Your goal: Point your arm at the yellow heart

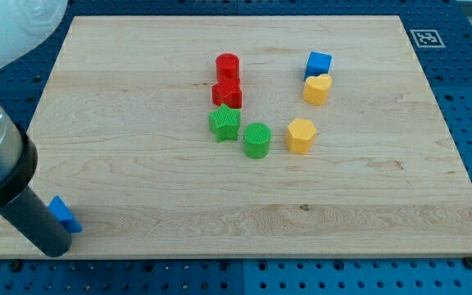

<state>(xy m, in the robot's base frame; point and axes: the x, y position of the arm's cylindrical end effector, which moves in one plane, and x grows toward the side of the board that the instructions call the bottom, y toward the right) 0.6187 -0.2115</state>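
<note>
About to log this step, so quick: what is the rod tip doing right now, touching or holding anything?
My tip: no gripper, holds nothing; at the board's lower left beside a small blue block, contact unclear, far from the yellow heart.

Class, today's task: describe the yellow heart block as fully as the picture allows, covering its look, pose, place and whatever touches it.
The yellow heart is a small, matte, plastic-looking block lying flat on the wooden board, lobes toward the view's top. It sits right of centre, in the upper part. The blue cube stands directly above it, touching or nearly so. A yellow hexagonal block lies apart below it. My tip is far off at the bottom left.
</note>
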